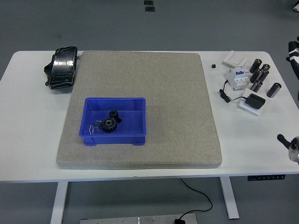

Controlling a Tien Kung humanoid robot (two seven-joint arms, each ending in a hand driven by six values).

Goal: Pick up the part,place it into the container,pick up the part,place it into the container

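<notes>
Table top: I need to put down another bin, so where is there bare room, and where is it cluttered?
Free: the grey mat right of and beyond the blue container, and the white table left of the mat, nearer than the black pedal. Crowded: the far right corner, with black cylinders, breaker and adapter.
</notes>
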